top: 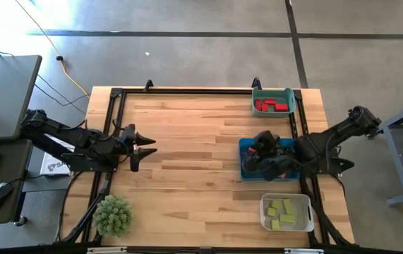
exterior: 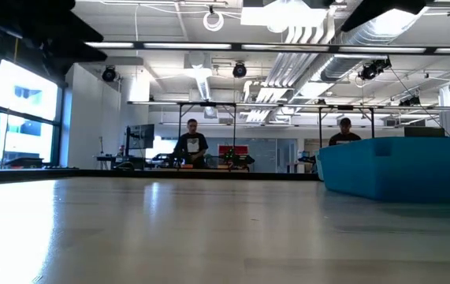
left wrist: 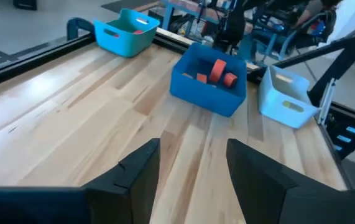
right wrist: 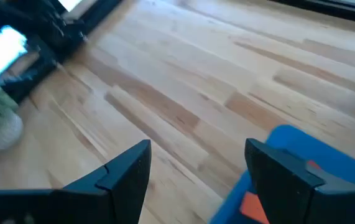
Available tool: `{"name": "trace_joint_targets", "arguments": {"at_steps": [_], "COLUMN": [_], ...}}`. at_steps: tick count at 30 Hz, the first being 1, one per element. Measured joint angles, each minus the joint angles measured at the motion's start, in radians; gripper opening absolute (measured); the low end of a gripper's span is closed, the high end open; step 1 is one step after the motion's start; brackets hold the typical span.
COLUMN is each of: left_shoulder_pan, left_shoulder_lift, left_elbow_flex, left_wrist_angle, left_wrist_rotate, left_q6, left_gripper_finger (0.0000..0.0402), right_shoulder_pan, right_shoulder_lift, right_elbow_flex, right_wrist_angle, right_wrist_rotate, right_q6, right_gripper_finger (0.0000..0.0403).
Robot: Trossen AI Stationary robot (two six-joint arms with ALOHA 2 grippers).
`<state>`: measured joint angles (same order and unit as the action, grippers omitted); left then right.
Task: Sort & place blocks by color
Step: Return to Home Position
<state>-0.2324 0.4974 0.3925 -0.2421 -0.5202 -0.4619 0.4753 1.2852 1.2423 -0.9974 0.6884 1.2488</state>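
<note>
Right gripper (right wrist: 196, 158), fingers spread and empty over the blue bin (left wrist: 205, 93) holding orange blocks (left wrist: 217, 70), should rise clear of its rim before retracting; left gripper (top: 145, 147), likewise released, waits table-left; red blocks (top: 270, 106) in teal bin (top: 291, 99), green blocks (top: 282, 209) in white bin (top: 308, 212).

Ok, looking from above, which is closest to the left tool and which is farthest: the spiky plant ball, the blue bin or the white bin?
From the left tool, in the high view:
1. Plant ball, lower-left corner, on that arm's side.
2. Blue bin, right side, middle; the right tool hangs over it.
3. White bin, lower-right corner.
</note>
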Motion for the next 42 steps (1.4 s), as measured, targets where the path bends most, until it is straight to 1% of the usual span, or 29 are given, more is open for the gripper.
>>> {"name": "trace_joint_targets", "arguments": {"at_steps": [7,9,11,13,15,18,23,25,29,35,38,42], "left_shoulder_pan": [0.026,0.030,0.030,0.030,0.030,0.030,0.030,0.030,0.038,0.118,0.175,0.251], "left_shoulder_lift": [-0.175,-0.214,-0.247,-0.272,-0.295,-0.323,-0.347,-0.355,-0.356,-0.353,-0.353,-0.353], "left_elbow_flex": [-0.111,-0.136,-0.157,-0.176,-0.197,-0.223,-0.241,-0.254,-0.295,-0.306,-0.306,-0.306], "left_wrist_angle": [0.008,0.007,0.006,0.008,0.017,0.022,0.023,0.022,0.030,0.044,0.042,0.037], "left_wrist_rotate": [0.009,0.016,0.020,0.036,0.072,0.155,0.261,0.267,0.272,0.322,0.378,0.499], "left_q6": [0.030,0.054,0.080,0.110,0.132,0.153,0.215,0.218,0.168,0.159,0.159,0.158], "left_gripper_finger": [0.0172,0.0172,0.0172,0.0172,0.0172,0.0172,0.0166,0.0157,0.0124,0.0068,0.0042,0.0006], "right_shoulder_pan": [-0.083,-0.100,-0.117,-0.135,-0.148,-0.165,-0.200,-0.211,-0.229,-0.234,-0.234,-0.234], "right_shoulder_lift": [0.001,0.001,0.001,0.001,0.001,0.001,-0.004,-0.007,-0.042,-0.148,-0.216,-0.307], "right_elbow_flex": [0.000,0.000,0.000,0.000,0.000,0.000,0.000,0.000,0.000,0.000,0.000,-0.003], "right_wrist_angle": [0.142,0.170,0.167,0.171,0.171,0.171,0.166,0.165,0.160,0.164,0.177,0.201], "right_wrist_rotate": [-0.011,-0.010,-0.011,-0.033,-0.050,-0.051,-0.051,-0.051,-0.053,-0.047,-0.049,-0.035], "right_q6": [-0.065,-0.122,-0.217,-0.259,-0.254,-0.218,-0.242,-0.292,-0.349,-0.479,-0.562,-0.668], "right_gripper_finger": [0.0247,0.0247,0.0247,0.0247,0.0247,0.0247,0.0247,0.0247,0.0247,0.0247,0.0247,0.0247]}}
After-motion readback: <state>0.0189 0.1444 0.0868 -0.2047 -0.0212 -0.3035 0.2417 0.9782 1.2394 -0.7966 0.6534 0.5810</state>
